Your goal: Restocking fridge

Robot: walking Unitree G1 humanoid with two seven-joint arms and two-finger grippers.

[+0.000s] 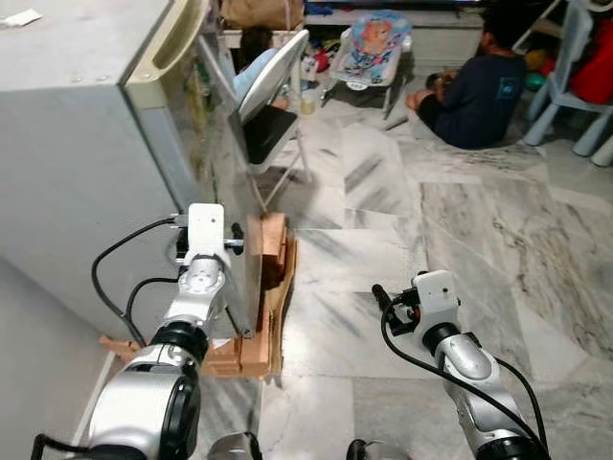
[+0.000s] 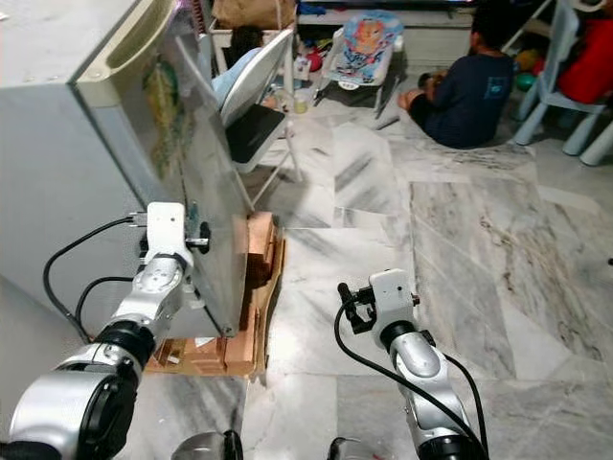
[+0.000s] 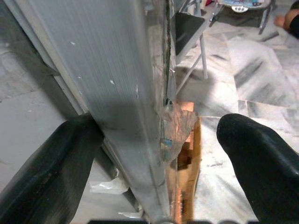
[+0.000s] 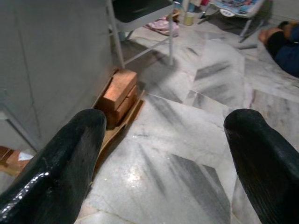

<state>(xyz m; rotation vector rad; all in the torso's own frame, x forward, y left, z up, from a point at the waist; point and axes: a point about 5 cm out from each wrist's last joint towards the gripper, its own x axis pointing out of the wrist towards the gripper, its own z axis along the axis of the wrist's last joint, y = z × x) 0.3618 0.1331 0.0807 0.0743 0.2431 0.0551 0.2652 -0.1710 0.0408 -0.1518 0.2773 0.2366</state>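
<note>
The grey fridge [image 1: 77,144] stands at my left on wooden blocks [image 1: 268,287], its door [image 2: 182,144] facing the open floor. My left gripper [image 3: 159,135] is open and straddles the door's upright side edge. One black finger [image 3: 51,168] sits on the fridge's side and the other finger [image 3: 261,158] is out in front of the door, over the floor. Torn clear film hangs from the edge between them. My right gripper [image 4: 163,135] is open with nothing in it, low above the marble floor [image 1: 431,240] to the right of the fridge.
A folding chair [image 1: 273,96] stands just beyond the fridge door. A person [image 1: 474,86] sits on the floor at the far right, next to a baby bouncer [image 1: 374,43] and pale blue plastic chairs [image 1: 575,77]. Marble floor stretches ahead and to the right.
</note>
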